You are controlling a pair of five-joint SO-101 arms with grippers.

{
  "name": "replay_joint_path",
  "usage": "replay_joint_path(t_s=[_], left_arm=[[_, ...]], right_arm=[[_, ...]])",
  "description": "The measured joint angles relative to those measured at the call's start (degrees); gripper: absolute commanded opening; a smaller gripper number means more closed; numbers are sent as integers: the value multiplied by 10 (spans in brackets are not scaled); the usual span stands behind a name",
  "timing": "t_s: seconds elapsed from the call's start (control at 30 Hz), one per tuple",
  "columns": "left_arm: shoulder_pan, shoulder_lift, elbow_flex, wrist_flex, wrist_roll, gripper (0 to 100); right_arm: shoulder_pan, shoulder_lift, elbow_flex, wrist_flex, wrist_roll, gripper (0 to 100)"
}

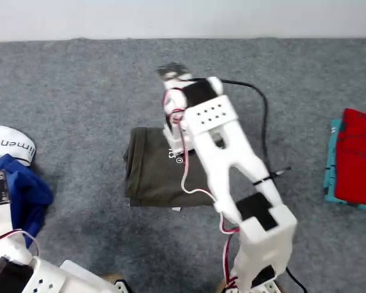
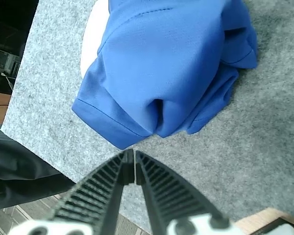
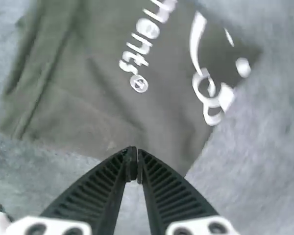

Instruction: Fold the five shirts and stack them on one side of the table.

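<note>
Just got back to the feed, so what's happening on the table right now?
The right gripper, shut, hangs over a folded olive shirt mid-table. The left gripper, also shut and empty, hangs by a crumpled blue shirt lying partly over a white shirt. A red shirt lies on a teal shirt at the table's edge.

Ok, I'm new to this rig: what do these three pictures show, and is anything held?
Two small white robot arms work on a grey table. One picture looks down from above; the others come from a camera on each wrist. The right gripper, shut, hangs over a folded olive shirt mid-table. The left gripper, shut, is beside a crumpled blue shirt partly covering a white shirt. A red shirt lies on a teal shirt at one side. Nothing is held.
</note>
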Motion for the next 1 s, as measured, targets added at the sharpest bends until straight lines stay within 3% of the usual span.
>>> replay_joint_path(t_s=[0.2,0.4,0.47,0.6,1.0], left_arm=[[0,0,0,0,0,16],[0,0,0,0,0,16],[0,0,0,0,0,16],[0,0,0,0,0,16],[0,0,0,0,0,16]], right_arm=[[18,-25,51,0,-135,46],[16,11,51,0,-227,313],[17,35,51,0,-259,357],[18,78,51,0,-294,351],[16,189,51,-48,-302,313]])
